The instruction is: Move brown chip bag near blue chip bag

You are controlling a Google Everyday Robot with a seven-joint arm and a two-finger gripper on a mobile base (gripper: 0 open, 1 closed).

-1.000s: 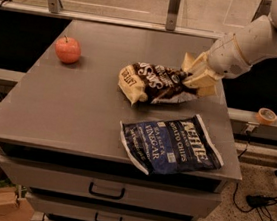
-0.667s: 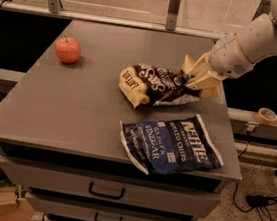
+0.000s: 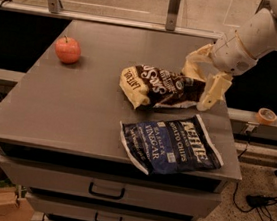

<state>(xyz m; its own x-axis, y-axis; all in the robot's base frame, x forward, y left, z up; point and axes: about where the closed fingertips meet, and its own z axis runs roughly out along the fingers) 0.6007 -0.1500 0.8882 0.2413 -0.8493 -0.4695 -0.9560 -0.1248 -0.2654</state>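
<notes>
Table (image 3: 78,105): pincer (image 3: 195,91) at brown bag (image 3: 157,84); one blue bag (image 3: 172,144).

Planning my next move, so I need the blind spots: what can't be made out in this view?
Camera view, brown chip bag: right end hidden by the claw sitting over it.
Camera view, arm: cut off by the top-right edge.
Camera view, blue chip bag: fine print too small to read.

End effector (image 3: 203,80) astride end of brown chip bag (image 3: 157,84), fingers (image 3: 212,94) spread; blue chip bag (image 3: 172,144) nearby.
</notes>
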